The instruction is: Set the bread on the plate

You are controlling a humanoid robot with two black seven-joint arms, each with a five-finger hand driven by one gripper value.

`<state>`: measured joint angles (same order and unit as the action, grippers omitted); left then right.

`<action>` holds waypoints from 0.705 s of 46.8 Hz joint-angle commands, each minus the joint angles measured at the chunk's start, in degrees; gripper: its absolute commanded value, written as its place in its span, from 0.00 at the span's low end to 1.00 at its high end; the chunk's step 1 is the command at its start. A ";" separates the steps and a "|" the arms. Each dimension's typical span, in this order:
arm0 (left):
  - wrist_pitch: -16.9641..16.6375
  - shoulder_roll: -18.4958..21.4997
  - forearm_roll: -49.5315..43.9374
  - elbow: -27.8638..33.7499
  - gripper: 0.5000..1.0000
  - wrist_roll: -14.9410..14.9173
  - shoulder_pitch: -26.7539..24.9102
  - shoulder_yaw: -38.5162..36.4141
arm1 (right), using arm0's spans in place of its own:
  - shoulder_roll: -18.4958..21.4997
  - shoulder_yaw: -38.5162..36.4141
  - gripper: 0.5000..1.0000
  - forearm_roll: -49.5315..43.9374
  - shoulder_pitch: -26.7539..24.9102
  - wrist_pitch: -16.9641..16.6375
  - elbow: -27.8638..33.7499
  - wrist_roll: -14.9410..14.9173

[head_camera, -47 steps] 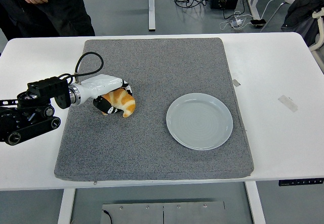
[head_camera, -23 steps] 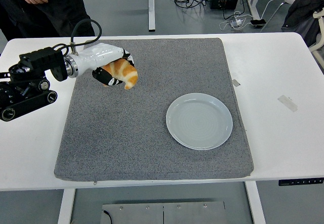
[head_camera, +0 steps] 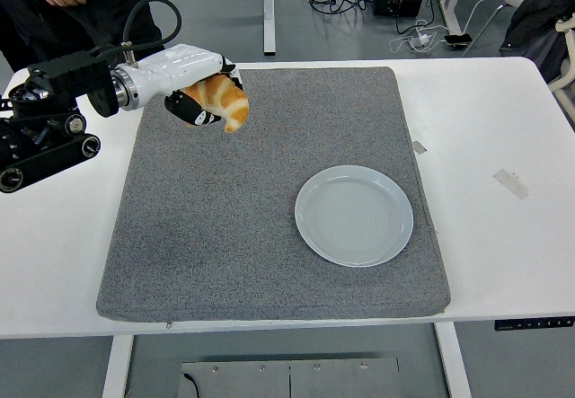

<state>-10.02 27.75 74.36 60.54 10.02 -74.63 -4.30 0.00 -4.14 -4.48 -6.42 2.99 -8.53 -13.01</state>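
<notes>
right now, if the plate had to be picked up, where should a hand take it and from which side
Judging from its pose, at the rim. The plate lies flat and empty on the grey mat, with nothing but its thin raised edge to pinch. Its right rim is probably best: that side is clear, whereas the left hand is shut on the bread over the mat's far left.

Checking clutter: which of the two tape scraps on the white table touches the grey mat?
The small scrap at the grey mat's right edge; the larger strip lies apart.
</notes>
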 commanded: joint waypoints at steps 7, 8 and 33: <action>0.09 -4.72 -0.09 0.01 0.00 0.00 -1.31 -0.18 | 0.00 0.01 1.00 0.00 0.00 -0.01 0.00 0.00; 0.09 -4.99 -0.09 0.01 0.00 0.00 -1.57 -0.18 | 0.00 -0.07 1.00 0.00 0.00 -0.09 0.00 0.00; 0.35 -23.18 0.00 -7.19 0.00 1.05 -2.36 -1.77 | 0.00 0.01 1.00 0.00 0.00 -0.01 0.00 0.00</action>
<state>-9.72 6.39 74.35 54.19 11.03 -77.03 -6.07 0.00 -4.14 -4.48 -6.41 2.98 -8.52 -13.00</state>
